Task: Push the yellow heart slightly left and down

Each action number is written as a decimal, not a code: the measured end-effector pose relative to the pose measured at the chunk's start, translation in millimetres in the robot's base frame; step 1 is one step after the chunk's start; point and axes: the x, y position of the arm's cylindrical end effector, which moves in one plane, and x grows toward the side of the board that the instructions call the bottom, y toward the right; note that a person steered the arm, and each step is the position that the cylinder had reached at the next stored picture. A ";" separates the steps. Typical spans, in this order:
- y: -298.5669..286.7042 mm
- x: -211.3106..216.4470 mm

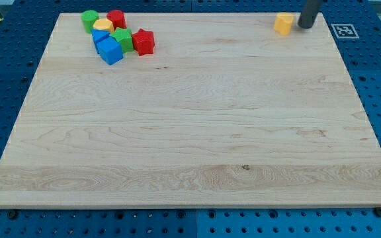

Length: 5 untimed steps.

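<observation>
My tip (pixel 305 26) is a bare rod, no pincer to spread or pinch. Yellow heart (pixel 284 24) sits just left of it, near the tabletop's (pixel 197 132) top edge. I'd start slightly above-right, then nudge briefly.

Bright, even light washed over the wooden board (pixel 190 119), no hard glare anywhere. Shadows stayed short and soft beneath the clustered blocks (pixel 116 36) at the view's top left. Focus was decent, a touch soft, and the board's edges ran straight.
</observation>
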 end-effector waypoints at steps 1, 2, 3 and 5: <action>-27.4 -10.7; -44.3 -23.2; -46.8 -24.8; -49.1 -9.3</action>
